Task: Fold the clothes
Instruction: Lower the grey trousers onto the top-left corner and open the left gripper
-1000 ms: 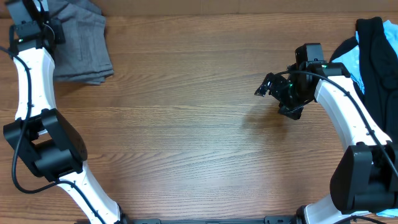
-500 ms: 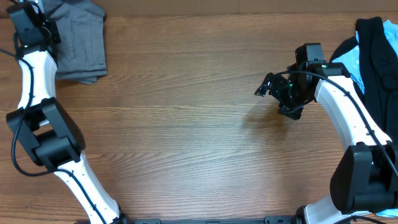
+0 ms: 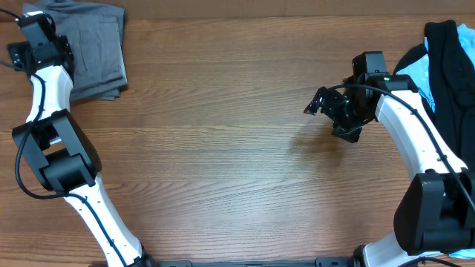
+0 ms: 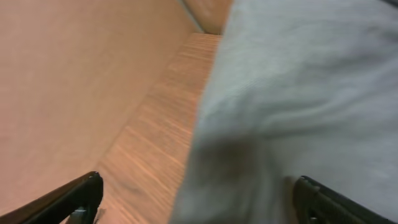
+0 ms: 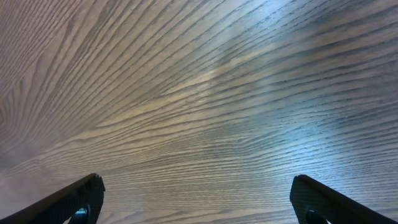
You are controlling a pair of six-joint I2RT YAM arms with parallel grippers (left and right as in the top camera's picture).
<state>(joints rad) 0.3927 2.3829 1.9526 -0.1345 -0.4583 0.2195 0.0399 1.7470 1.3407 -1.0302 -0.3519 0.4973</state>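
grey shorts (image 4: 298, 93) fill right half of left wrist view; overhead adds black garment (image 3: 447, 74).

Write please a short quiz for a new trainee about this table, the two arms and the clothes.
1. True or false: the right gripper is shut on a garment.
2. Where on the table does the grey garment lie? A) far-left corner B) centre C) right edge
3. Name the two colours in the garment pile beside the right arm.
Key: 1 false, it is open over bare wood. 2 A. 3 black and light blue.
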